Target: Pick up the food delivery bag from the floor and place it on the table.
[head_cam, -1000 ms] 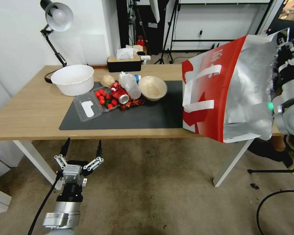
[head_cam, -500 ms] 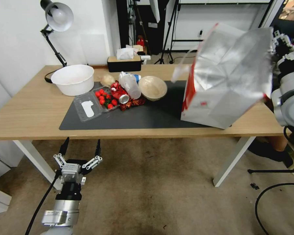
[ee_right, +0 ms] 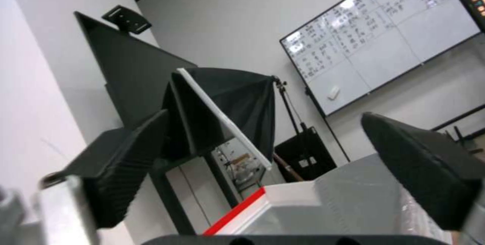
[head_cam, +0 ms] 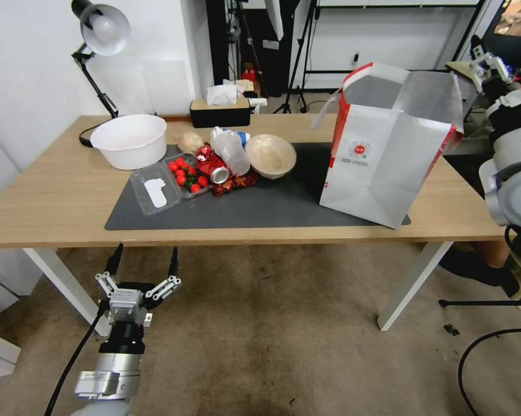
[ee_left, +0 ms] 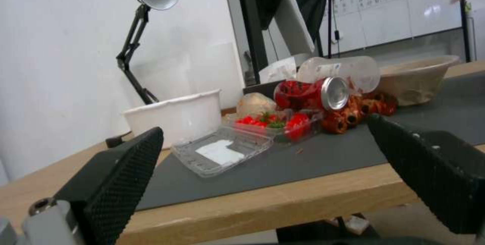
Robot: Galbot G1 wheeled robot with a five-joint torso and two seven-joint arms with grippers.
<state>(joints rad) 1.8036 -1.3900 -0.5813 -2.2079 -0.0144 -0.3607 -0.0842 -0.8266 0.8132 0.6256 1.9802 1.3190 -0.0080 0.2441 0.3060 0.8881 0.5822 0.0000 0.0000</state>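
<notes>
Right gripper spread, clear of food delivery bag; logo text unreadable.

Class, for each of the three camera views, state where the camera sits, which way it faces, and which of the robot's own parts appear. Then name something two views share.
Head view: high, looking down at the table and food delivery bag; left claw low, right claw beyond the bag.
Left wrist view: just above table height, facing the mat between open fingers.
Right wrist view: facing the room above the bag's rim, fingers apart.
Shared: head and left wrist show the white bowl.
</notes>
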